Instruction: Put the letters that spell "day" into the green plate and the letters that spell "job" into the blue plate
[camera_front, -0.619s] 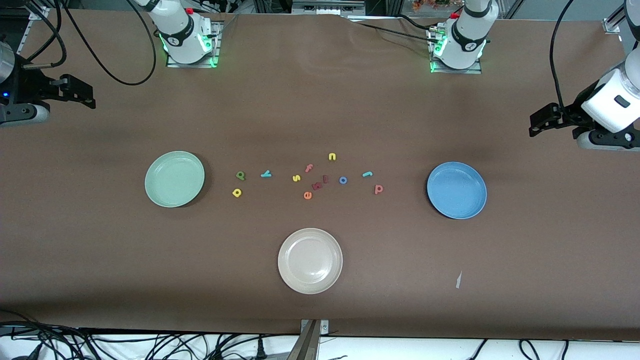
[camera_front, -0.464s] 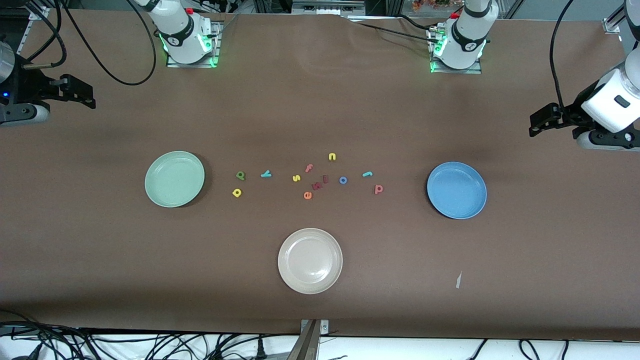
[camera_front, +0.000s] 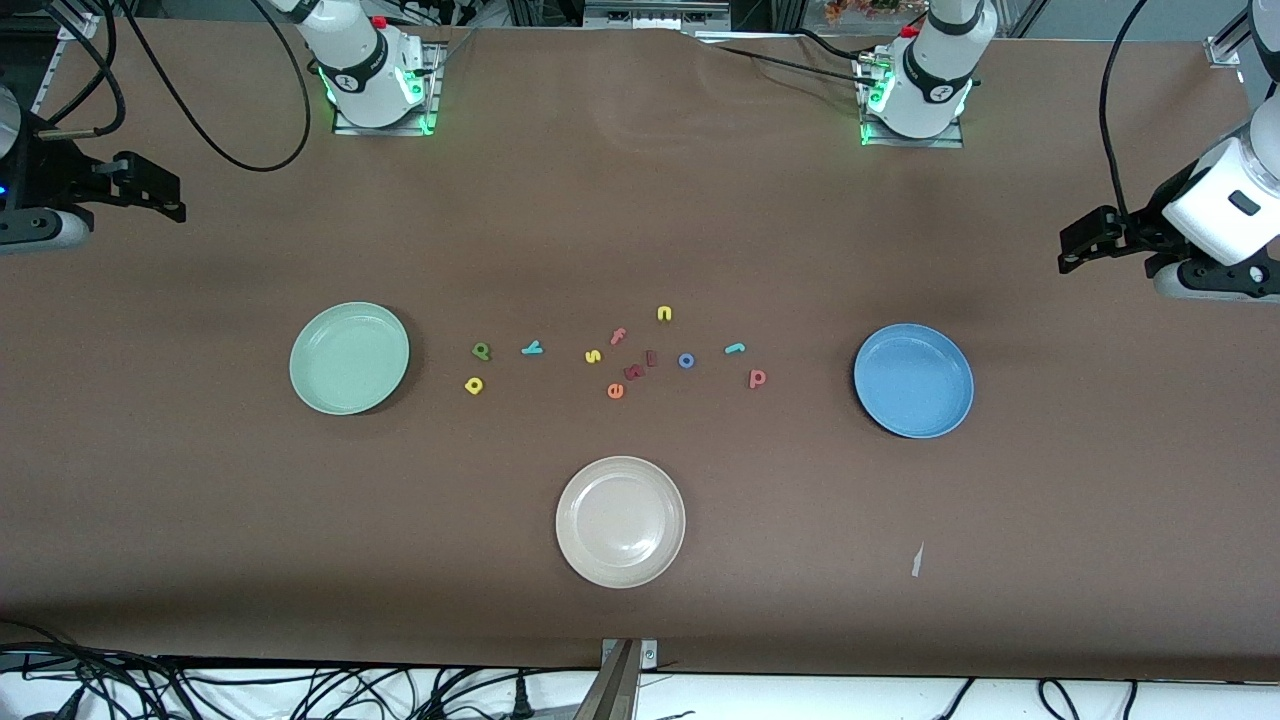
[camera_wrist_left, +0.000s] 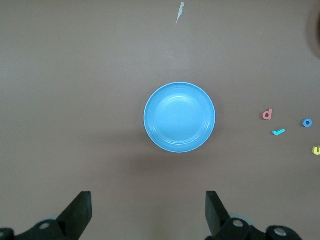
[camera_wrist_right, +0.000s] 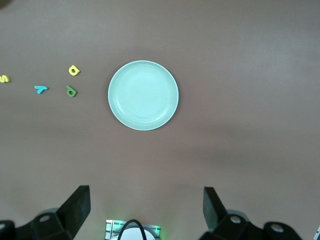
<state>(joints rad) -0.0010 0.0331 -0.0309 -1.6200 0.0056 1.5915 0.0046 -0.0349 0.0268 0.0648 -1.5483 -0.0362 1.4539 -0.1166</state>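
Note:
The green plate (camera_front: 349, 358) lies empty toward the right arm's end, the blue plate (camera_front: 913, 380) empty toward the left arm's end. Between them on the table lie the dark green d (camera_front: 481, 350), yellow a (camera_front: 474, 385) and teal y (camera_front: 532, 348), then the blue o (camera_front: 686, 360), teal j (camera_front: 735, 348) and red-orange d (camera_front: 757, 377). My right gripper (camera_wrist_right: 146, 197) hangs open high over the table's end past the green plate (camera_wrist_right: 143, 95). Past the blue plate (camera_wrist_left: 180, 117), my left gripper (camera_wrist_left: 148, 200) hangs open the same way. Neither holds anything.
A cream-beige plate (camera_front: 620, 521) sits nearer the front camera than the letters. Spare letters lie mid-row: yellow s (camera_front: 593, 356), pink f (camera_front: 618, 336), yellow n (camera_front: 664, 313), orange e (camera_front: 615, 390) and two dark red ones. A white scrap (camera_front: 916, 560) lies near the front edge.
My right gripper has drifted slightly outward toward its end of the table. The left arm, the plates and the letters have not moved.

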